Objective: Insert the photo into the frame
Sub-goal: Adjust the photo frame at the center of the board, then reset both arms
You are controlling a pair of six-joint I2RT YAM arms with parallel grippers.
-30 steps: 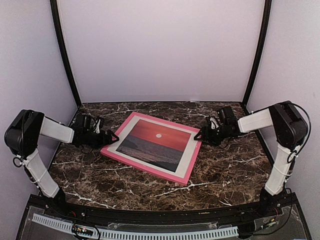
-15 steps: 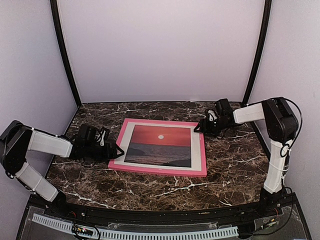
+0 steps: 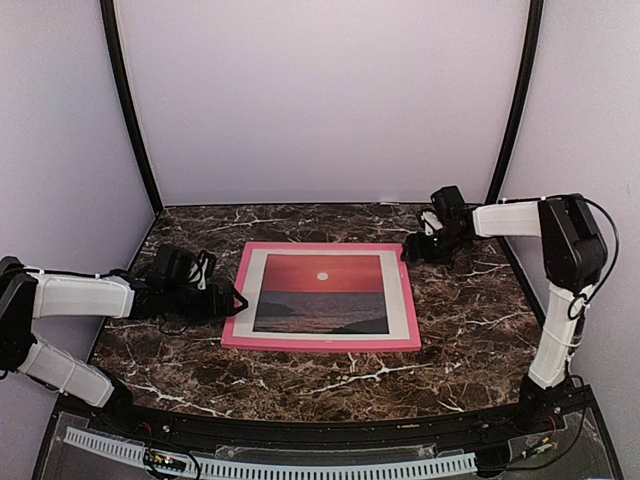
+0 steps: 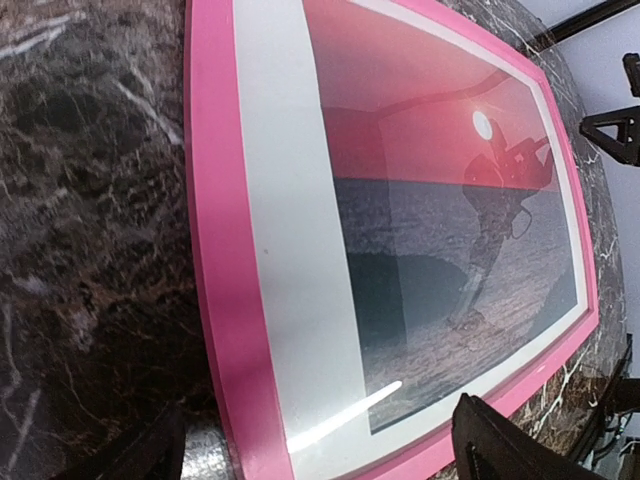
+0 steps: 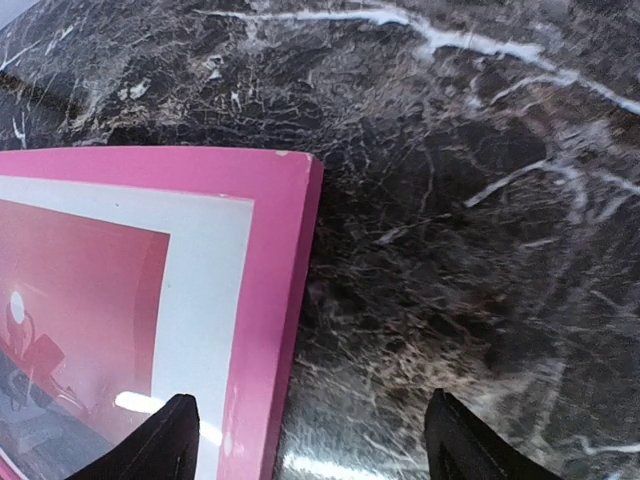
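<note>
The frame (image 3: 320,343) lies flat and face up mid-table, its pink edges square to the table front. Inside it sits the photo (image 3: 322,290), red sky and white sun above grey sea, with a white border. My left gripper (image 3: 237,300) is at the frame's left edge, near the front corner. The left wrist view shows the frame (image 4: 215,250) and photo (image 4: 440,220) between wide-apart fingers (image 4: 500,450); the gripper (image 4: 320,465) is open. My right gripper (image 3: 408,250) is at the far right corner. It stands open (image 5: 315,450), astride the frame's edge (image 5: 280,260) without pinching it.
The dark marble table (image 3: 300,385) is walled in pale panels on three sides. Black posts (image 3: 135,130) stand at the back corners. A black rail (image 3: 300,435) runs along the near edge by the arm bases.
The frame with the photo has turned from skewed to square with the table front. The left arm has swung toward the near side, the right arm toward the back. Both grippers have opened wider.
</note>
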